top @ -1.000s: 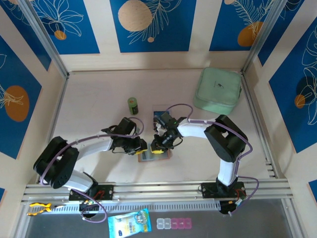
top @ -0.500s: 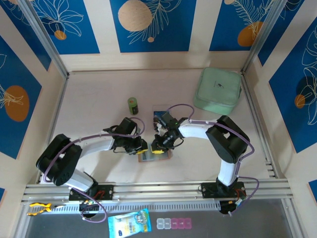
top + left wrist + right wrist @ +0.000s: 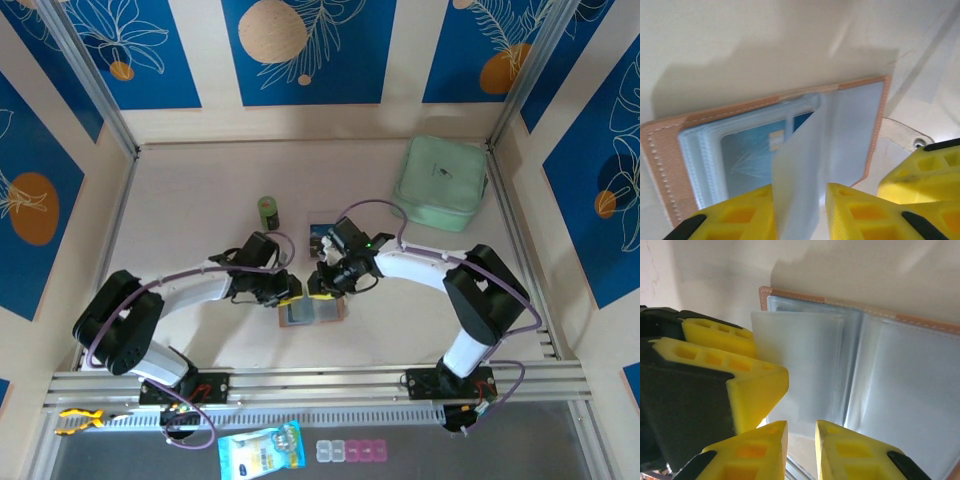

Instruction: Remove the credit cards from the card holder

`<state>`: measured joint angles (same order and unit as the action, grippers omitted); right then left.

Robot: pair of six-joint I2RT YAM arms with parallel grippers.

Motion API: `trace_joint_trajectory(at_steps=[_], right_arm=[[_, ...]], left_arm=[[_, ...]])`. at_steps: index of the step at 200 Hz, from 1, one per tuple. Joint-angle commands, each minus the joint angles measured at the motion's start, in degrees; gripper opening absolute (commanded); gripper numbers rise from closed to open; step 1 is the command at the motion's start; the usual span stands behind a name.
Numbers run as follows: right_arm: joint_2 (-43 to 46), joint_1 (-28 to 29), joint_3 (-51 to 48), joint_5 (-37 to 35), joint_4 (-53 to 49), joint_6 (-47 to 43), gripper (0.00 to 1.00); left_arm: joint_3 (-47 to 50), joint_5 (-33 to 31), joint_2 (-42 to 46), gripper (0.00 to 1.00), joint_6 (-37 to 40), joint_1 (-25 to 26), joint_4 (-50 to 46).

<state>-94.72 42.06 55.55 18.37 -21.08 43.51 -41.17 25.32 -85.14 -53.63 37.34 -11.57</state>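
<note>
Extraction in progress, judging by the layout. Tan-pink leather card holder [image 3: 312, 313] open flat on pale counter [image 3: 200, 190], between both arms. Left claw [image 3: 800, 215] part open around a translucent plastic sleeve leaf [image 3: 800, 165], propping it upright off the pockets. Right claw [image 3: 800, 445] nearly closed above the sleeves; cannot tell whether gripping anything. Blue credit card [image 3: 752, 155] lodged in a clear pocket beneath the leaf. Next, probably: hold the leaf up, bring right fingertips to that card's exposed edge, pinch, slide straight out.

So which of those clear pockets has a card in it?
The flat pocket showing a blue card; the upright sleeve between the left claw's parted fingers looks empty.
</note>
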Motion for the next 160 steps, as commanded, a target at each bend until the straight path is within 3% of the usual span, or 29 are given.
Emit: trace_joint_trajectory(at_steps=[1,160], right_arm=[[3.0,-0.6,-0.9,-1.4,-2.7,-0.2,0.23],[16.5,-8.6,-9.6,-1.3,-4.6,-1.2,0.24]], left_arm=[[-2.4,1.2,0.5,0.30,0.4,1.1,-1.9],[-12.8,2.5,-11.4,0.24,0.4,6.2,-0.9]])
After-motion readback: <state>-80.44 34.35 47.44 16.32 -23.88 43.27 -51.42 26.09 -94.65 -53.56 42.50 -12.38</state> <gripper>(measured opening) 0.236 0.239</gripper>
